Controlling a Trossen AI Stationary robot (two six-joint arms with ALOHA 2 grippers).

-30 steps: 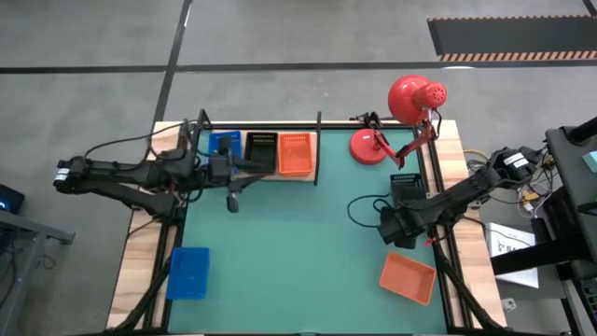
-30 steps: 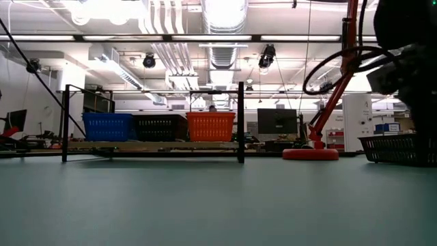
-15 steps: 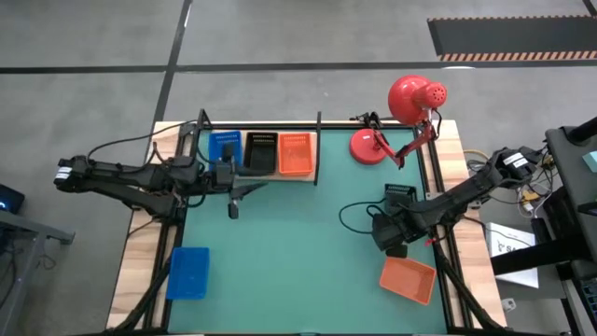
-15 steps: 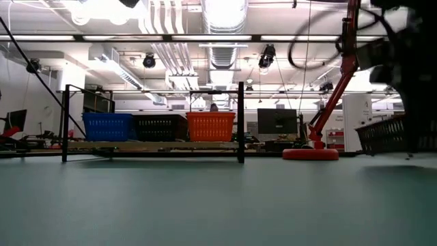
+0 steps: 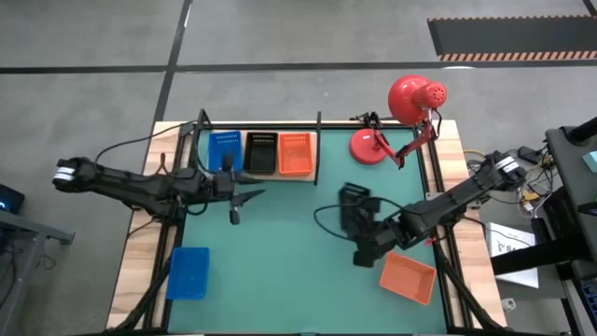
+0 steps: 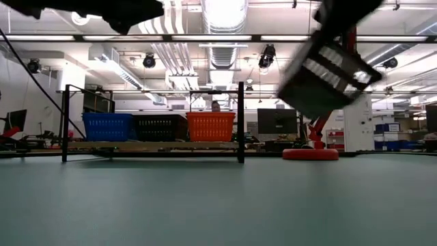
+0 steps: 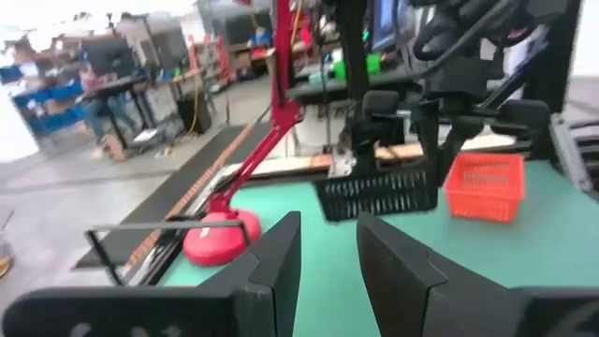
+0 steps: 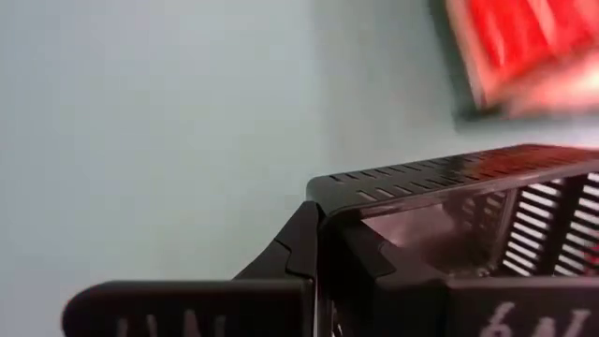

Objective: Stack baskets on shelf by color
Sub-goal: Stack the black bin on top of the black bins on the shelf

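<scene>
Right hand (image 5: pixel 366 245) pinches one rim of a black basket (image 5: pixel 354 207) and carries it tilted, clear of the counter (image 5: pixel 280 261), right of centre. The low view shows the black basket (image 6: pixel 328 60) hanging at a steep slant.

Shelf (image 5: pixel 308 174) at far left holds a blue basket (image 5: pixel 224 147), a second black basket (image 5: pixel 261 152) and an orange basket (image 5: pixel 295 153) abreast. Loose on the counter: a blue basket (image 5: pixel 189 273) near left, an orange basket (image 5: pixel 408 277) near right.

Left hand (image 5: pixel 233 201) hovers just in front of the shelf, fingers (image 7: pixel 281 267) slightly spread, holding nothing.

Risks, as judgement:
- One-rim grip with tilt: basket may swing or slip.
- It may catch a shelf post (image 5: pixel 318 177).
- Left hand sits on the likely approach path; collision possible.
</scene>
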